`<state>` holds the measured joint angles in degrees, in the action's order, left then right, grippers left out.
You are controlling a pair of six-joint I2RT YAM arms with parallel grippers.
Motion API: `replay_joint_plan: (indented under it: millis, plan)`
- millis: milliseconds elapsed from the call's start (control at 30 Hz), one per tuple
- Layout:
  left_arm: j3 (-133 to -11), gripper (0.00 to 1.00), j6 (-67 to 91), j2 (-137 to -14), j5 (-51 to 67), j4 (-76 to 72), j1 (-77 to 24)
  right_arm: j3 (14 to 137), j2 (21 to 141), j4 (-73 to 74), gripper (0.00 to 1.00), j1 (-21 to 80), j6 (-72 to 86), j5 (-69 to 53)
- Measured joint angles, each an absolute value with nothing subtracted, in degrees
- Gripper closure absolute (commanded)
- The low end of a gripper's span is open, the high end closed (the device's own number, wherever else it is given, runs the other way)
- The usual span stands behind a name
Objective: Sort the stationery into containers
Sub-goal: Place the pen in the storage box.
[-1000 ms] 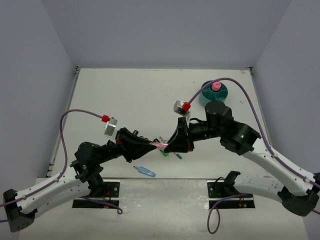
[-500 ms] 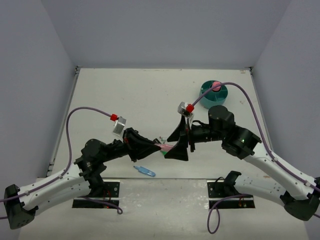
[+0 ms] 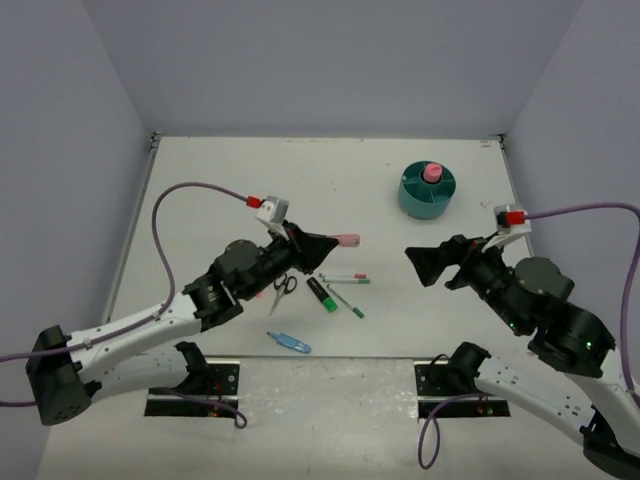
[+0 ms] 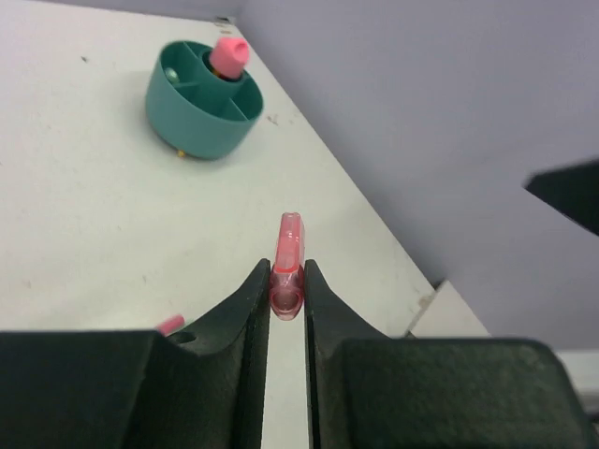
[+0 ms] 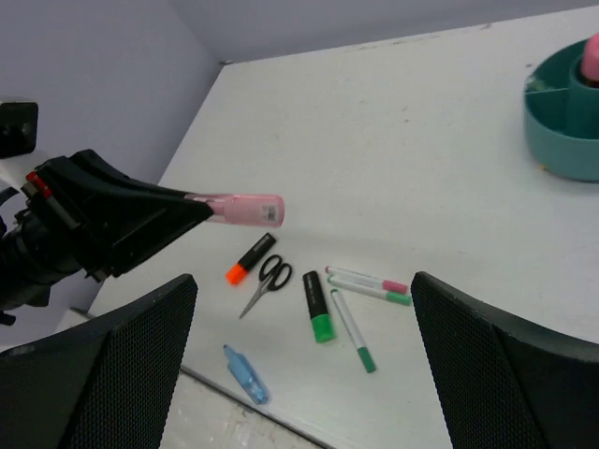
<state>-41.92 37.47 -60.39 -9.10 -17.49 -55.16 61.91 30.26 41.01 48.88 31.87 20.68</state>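
Observation:
My left gripper point(image 3: 333, 242) is shut on one end of a translucent pink clip point(image 3: 347, 240), held level above the table; its free end points right toward the teal organizer point(image 3: 427, 197). A pink-capped glue stick point(image 3: 432, 172) stands in the organizer's central cup. My right gripper point(image 3: 417, 266) hangs wide open and empty to the right of the pile. On the table lie black scissors point(image 5: 267, 283), an orange highlighter point(image 5: 251, 257), a green highlighter point(image 5: 317, 306), three thin pens point(image 5: 367, 280) and a blue clip point(image 5: 245, 372).
The table's near edge runs just below the blue clip point(image 3: 289, 343). Grey walls close in the left, back and right sides. The organizer sits at the back right, near the right wall.
The right gripper opened, let go of the pink clip and drew back to the right. The left arm, keeping the clip, swung down and back from the pile.

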Motion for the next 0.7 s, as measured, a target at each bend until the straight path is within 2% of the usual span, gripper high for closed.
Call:
replay_joint_plan:
  millis: [133, 367, 533, 700]
  plan:
    - [-57.0, 1.0, 33.0, -78.3, -14.5, -16.5, -54.4, 62.1, 27.2, 45.3, 0.01, 48.8, 32.5, 27.3]
    - [-87.7, 1.0, 22.9, -107.4, -18.7, -13.0, -52.1, 62.1, 21.7, 51.7, 0.01, 48.8, 34.2, 29.5]
    - [-104.8, 1.0, 17.4, -122.1, -19.8, -9.8, -51.3, 63.8, 17.1, 54.9, 0.01, 48.8, 34.7, 28.9]
    - [-113.4, 1.0, 14.0, -131.1, -18.3, -8.2, -50.1, 67.4, 13.9, 56.9, 0.01, 48.8, 35.2, 27.6]
